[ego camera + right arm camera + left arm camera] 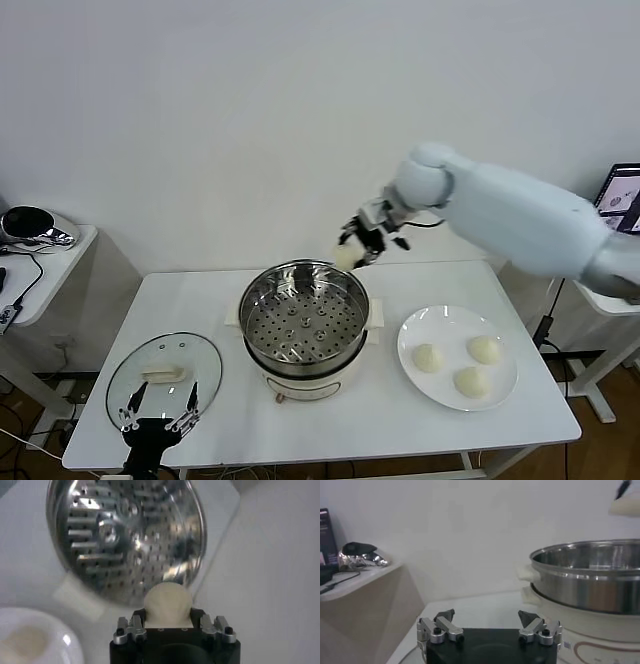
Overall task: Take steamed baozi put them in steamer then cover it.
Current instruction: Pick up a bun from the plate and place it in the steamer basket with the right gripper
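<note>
My right gripper (352,253) is shut on one cream-white baozi (345,257) and holds it in the air above the far right rim of the steamer (304,318). In the right wrist view the baozi (167,602) sits between the jaws over the perforated tray (125,540), which holds no buns. Three baozi (470,364) lie on the white plate (412,330) to the right of the steamer. The glass cover (165,373) lies flat on the table at the front left. My left gripper (158,416) is open and empty at the cover's near edge.
The steamer's steel wall (590,575) and cream base show in the left wrist view. A low side table (40,262) with a shiny dark object (33,226) stands at the far left. A screen (622,198) stands at the right edge.
</note>
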Motion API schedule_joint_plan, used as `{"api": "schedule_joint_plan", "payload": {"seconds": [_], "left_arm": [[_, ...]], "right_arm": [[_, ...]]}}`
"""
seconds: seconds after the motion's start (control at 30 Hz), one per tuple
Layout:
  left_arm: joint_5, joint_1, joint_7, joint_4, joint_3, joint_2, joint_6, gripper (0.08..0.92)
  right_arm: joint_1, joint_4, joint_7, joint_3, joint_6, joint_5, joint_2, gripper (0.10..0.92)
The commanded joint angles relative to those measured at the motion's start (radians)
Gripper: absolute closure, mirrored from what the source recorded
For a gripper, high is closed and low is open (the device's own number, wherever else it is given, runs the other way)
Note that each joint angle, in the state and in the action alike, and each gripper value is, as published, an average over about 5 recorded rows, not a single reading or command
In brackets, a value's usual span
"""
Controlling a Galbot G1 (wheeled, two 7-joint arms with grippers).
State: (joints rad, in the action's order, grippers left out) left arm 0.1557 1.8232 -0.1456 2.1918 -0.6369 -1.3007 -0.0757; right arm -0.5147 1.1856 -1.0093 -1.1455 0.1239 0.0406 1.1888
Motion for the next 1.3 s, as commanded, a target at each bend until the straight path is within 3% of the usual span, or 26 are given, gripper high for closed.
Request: {"api": "schedule_joint_plan", "payload": {"seconds": [0.03, 0.37, 0.77, 0.93, 1.1, 1.23, 1.3], "left_arm": [[0.006, -0.001, 0.001, 0.002, -0.002, 0.000, 0.000, 0.177], [0.006, -0.005, 0.002, 0.002, -0.001, -0.009, 0.000, 0.177], [0.007, -0.019, 0.003, -0.002, 0.001, -0.007, -0.001, 0.177], [0.006, -0.022, 0.004, 0.000, 0.003, -0.008, -0.003, 0.177], [0.005, -0.023, 0.004, 0.002, 0.005, -0.008, -0.005, 0.177], [0.005, -0.023, 0.005, 0.002, 0.003, -0.004, -0.006, 0.177], [0.005, -0.025, 0.005, 0.004, 0.001, -0.001, -0.007, 0.177]], "right_arm": [[0.034, -0.156, 0.062, -0.098, 0.234, -0.149, 0.228, 0.457], [0.103, -0.261, 0.093, -0.080, 0.399, -0.375, 0.260, 0.457], [0.122, -0.276, 0.112, -0.060, 0.447, -0.454, 0.247, 0.457], [0.125, -0.285, 0.133, -0.045, 0.468, -0.473, 0.247, 0.375], [0.030, -0.178, 0.099, -0.053, 0.398, -0.335, 0.187, 0.241], [-0.123, 0.026, -0.005, -0.105, 0.125, -0.020, 0.071, 0.206], [-0.177, 0.102, -0.043, -0.113, -0.008, 0.043, 0.006, 0.203]]}}
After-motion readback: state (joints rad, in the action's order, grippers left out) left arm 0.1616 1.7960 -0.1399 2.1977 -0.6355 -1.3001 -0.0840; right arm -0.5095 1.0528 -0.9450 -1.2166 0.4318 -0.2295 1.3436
